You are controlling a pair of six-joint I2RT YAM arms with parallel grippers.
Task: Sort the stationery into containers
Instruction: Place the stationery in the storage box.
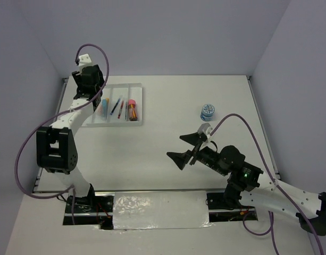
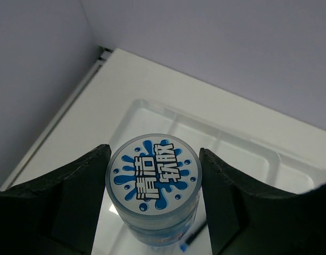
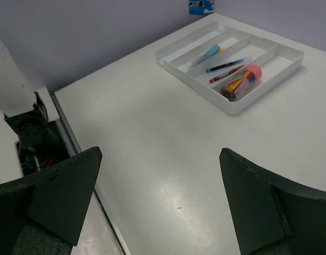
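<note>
Placing step, I judge: the left pincer (image 2: 155, 159), partway open, grips a blue-lidded tub (image 2: 152, 178) upright above the white tray (image 3: 279, 59) at the far left of the desk (image 1: 168, 106). Next it needs lowering into a free compartment, then release. The right pincer (image 1: 181, 148) gapes wide, empty; the second tub (image 1: 207, 111) stands far right
</note>
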